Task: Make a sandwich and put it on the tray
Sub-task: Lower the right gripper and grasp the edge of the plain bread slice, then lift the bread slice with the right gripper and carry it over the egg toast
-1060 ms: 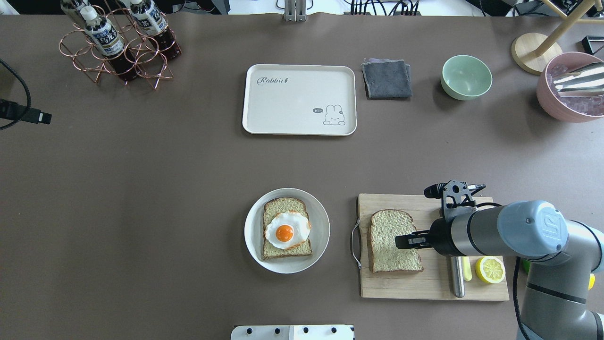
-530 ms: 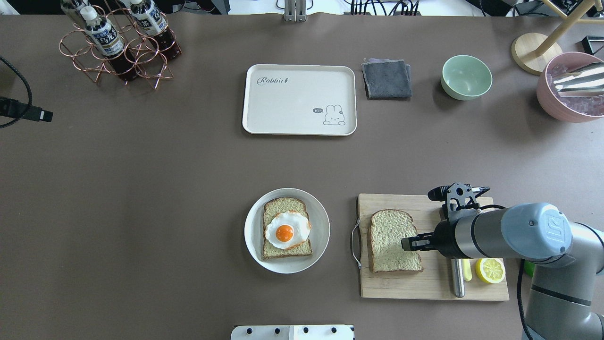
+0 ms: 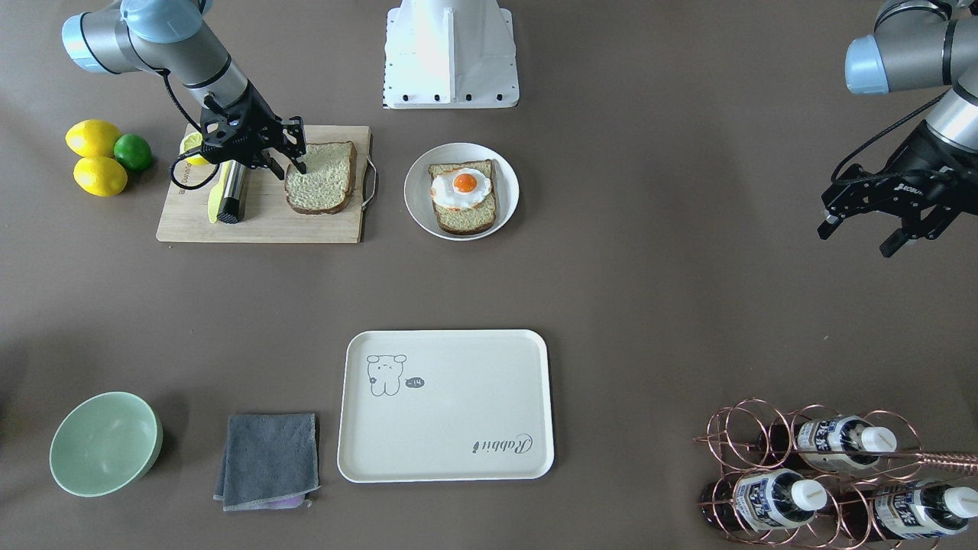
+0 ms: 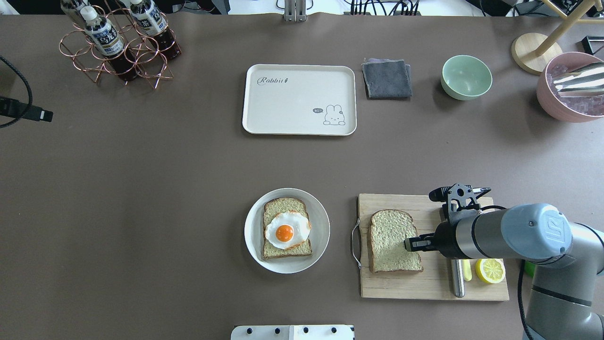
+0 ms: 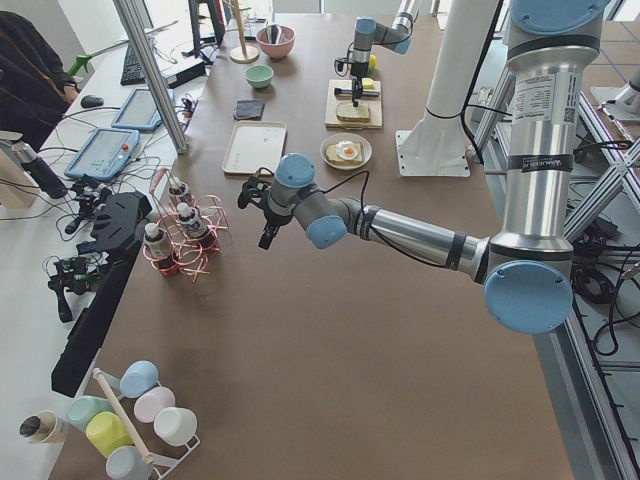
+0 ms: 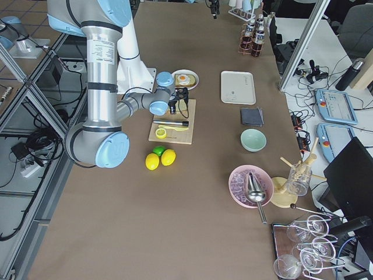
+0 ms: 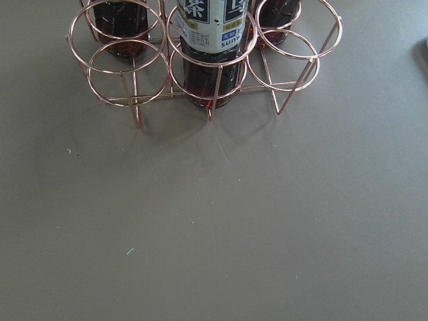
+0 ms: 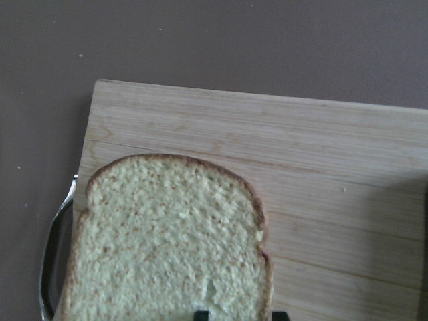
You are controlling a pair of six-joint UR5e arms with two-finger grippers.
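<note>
Right hand (image 4: 409,244) is low over the wooden cutting board (image 4: 424,283), at the edge of the loose bread slice (image 4: 389,238) nearest my arm. My fingers are apart. In the right wrist view one fingertip (image 8: 199,313) is over the crumb and the other is just off the crust, over bare board, with the crust edge between them. The hand is not clamped on anything, and I cannot tell whether the tips touch the bread. The slice lies flat, toward the board's metal handle (image 4: 355,243). Behind my hand on the same board are a metal-handled tool (image 4: 456,281) and a lemon half (image 4: 490,269).

The second bread slice (image 4: 287,252) lies on the round white plate (image 4: 322,231), just beside the board. The fried egg (image 4: 287,230) sits on it, yolk up. The sandwich is not yet assembled, as the two slices are apart. The tray (image 4: 292,106) is well apart from both, farther out on the table (image 4: 165,189). Neither slice is on it.

Left hand (image 3: 859,235) hangs above bare table far off to my left, fingers spread, gripping nothing. Its wrist camera looks at the copper wire rack (image 4: 141,66) holding bottles (image 4: 103,35) of dark drink.

A grey folded cloth (image 4: 387,79) is just beside the tray, with a green bowl (image 4: 466,77) past it. A pink bowl (image 4: 547,104) with a metal scoop (image 4: 578,80) is at the table's edge. Two lemons (image 3: 99,175) and a lime (image 3: 133,152) lie touching each other, off the board's end.
</note>
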